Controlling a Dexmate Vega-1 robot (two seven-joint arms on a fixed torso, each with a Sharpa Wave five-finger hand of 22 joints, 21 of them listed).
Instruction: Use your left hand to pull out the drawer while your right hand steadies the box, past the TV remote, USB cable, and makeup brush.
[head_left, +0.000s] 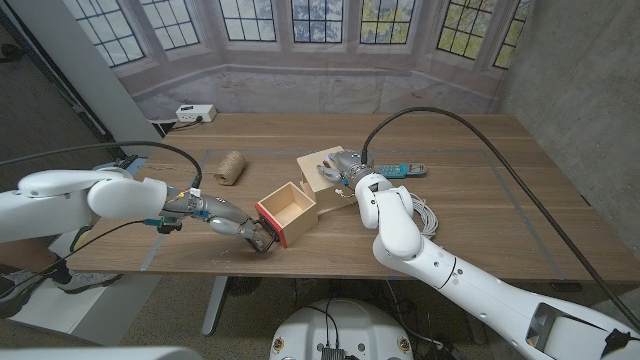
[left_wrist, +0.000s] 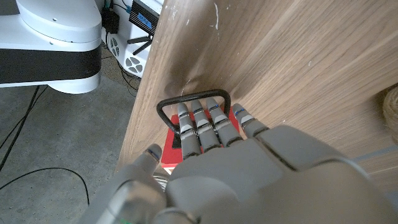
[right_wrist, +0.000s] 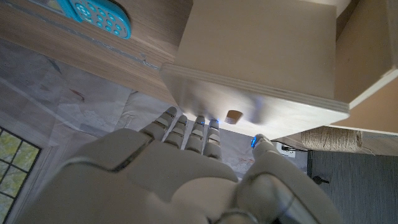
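Observation:
The light wooden box (head_left: 318, 166) sits mid-table, and its drawer (head_left: 290, 205) with a red front (head_left: 272, 226) is slid out toward the near edge. My left hand (head_left: 245, 229) has its fingers (left_wrist: 200, 127) hooked through the black wire handle (left_wrist: 193, 99) on that red front (left_wrist: 169, 148). My right hand (head_left: 347, 168) presses against the far side of the box (right_wrist: 261, 56), fingers (right_wrist: 186, 134) extended and touching its wall. A teal TV remote (head_left: 400, 170) lies just right of the box and appears again as the remote (right_wrist: 93, 12). A white USB cable (head_left: 426, 214) is coiled beside my right forearm.
A spool of twine (head_left: 230, 167) stands left of the box, and the twine (right_wrist: 329, 138) also shows past the box. A white power strip (head_left: 195, 113) lies at the table's far left edge. The table's near edge (left_wrist: 146, 99) runs right by the handle.

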